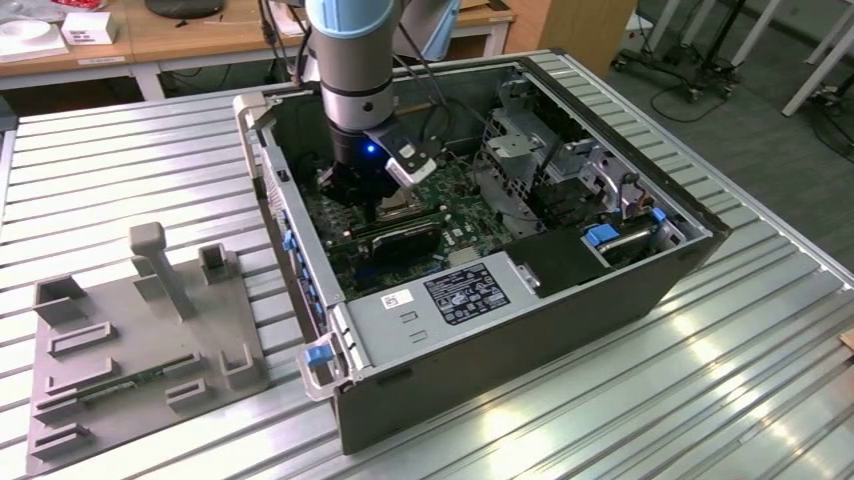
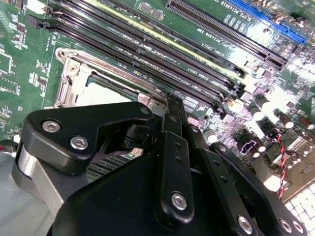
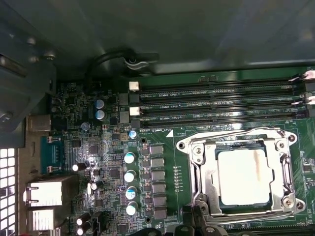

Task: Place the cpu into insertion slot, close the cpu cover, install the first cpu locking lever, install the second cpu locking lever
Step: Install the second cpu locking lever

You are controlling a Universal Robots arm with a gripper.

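The cpu (image 3: 244,177) lies flat in the insertion slot (image 3: 231,205), its grey face showing through the window of the cpu cover (image 3: 208,172). The cover is down flat on the socket, and a thin wire lever (image 3: 236,131) runs along one side of it. In the second wrist view, the same cpu (image 2: 106,93) and cover (image 2: 69,83) sit just beyond my fingertips. My gripper (image 3: 196,219) is low over the socket's edge with its black fingers (image 2: 172,105) together and nothing held between them. In the exterior view, the gripper (image 1: 355,188) hangs inside the open computer case above the green motherboard (image 1: 461,195).
Long black memory slots (image 3: 216,105) run beside the socket. Capacitors (image 3: 130,175) and rear port blocks (image 3: 44,192) stand close by. The case walls (image 1: 287,215), a drive cage (image 1: 527,140) and the power supply (image 1: 461,295) hem in the arm. A grey fixture plate (image 1: 127,350) lies on the ribbed table.
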